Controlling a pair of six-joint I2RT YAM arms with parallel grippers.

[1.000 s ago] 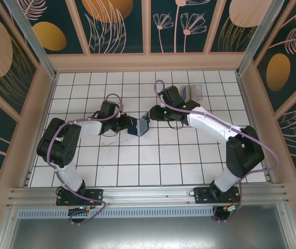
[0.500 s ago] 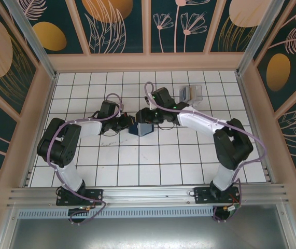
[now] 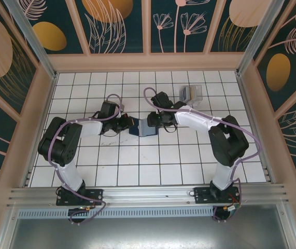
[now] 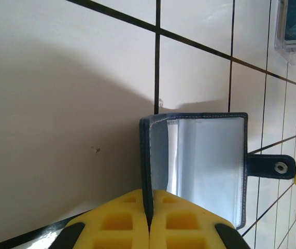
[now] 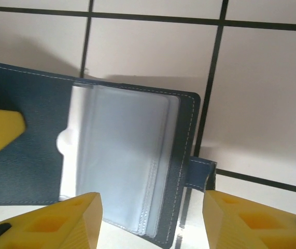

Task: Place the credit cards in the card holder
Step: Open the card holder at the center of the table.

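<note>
The small, dark navy, leather-like bifold card holder [image 3: 143,127] lies open near the middle of the white tiled table [image 3: 111,166], between the ends of the two arms.

In the left wrist view we see the card holder [image 4: 199,166] with its clear, grey-blue sleeves facing up. Its clasp tab [image 4: 272,167], with a metal snap, sticks out at 3 o'clock. The cover on the holder's 9 o'clock side is raised. Its edge runs down between the yellow pads of the left gripper [image 4: 149,220] at 6 o'clock, which is clamped tight on that cover. From above, the left gripper [image 3: 128,123] sits at 9 o'clock of the holder, touching it.

In the right wrist view the card holder [image 5: 122,155] lies across the middle, sleeves up, with its tab at 4 o'clock. The right gripper [image 5: 153,223] is at 6 o'clock of it with its jaws apart and nothing clamped between them. One yellow finger overlaps the holder's lower edge at 7 o'clock, and the other stands just past the tab at 5 o'clock. From above, the right gripper [image 3: 153,121] is at 2 o'clock of the holder, just over its edge.

A clear-grey plastic slotted rack [image 3: 192,93] stands well apart, also at 2 o'clock. We cannot tell what is in it.
</note>
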